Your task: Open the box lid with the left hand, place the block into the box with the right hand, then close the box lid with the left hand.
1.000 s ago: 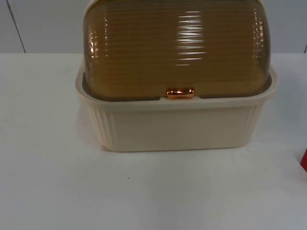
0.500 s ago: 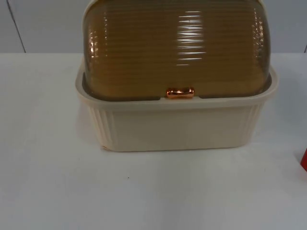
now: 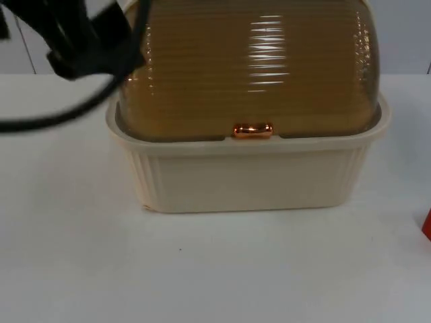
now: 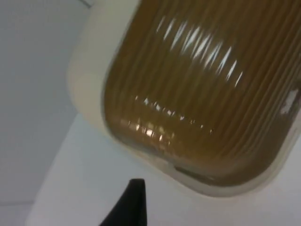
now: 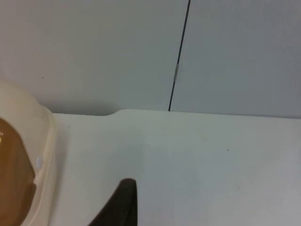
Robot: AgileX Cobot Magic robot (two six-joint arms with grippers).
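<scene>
Fingers, left gripper (image 4: 134,207): one black fingertip visible in left wrist view; open or closed cannot be told.
Fingers, right gripper (image 5: 123,205): one black fingertip in right wrist view; state likewise cannot be told.
Left arm (image 3: 84,37): above the tabletop's far-left area, beside the box's left end, clear of the lid.
Right arm: waiting, over bare tabletop (image 3: 215,269) to the right of the box.
Box (image 3: 246,178): cream, ribbed walls, standing mid-tabletop toward the far edge.
Lid (image 3: 249,67): amber, ribbed, domed, down and seated in the box rim.
Handle (image 3: 253,130): small copper tab, centre of the lid's front edge, untouched.
Block (image 3: 427,224): red sliver at the tabletop's right edge, well apart from the box.
Step in hand: approach for lid opening, judged as barely begun.
Next move calls for: left gripper brought round to the front, onto the handle, then a lift rolling the lid back.
</scene>
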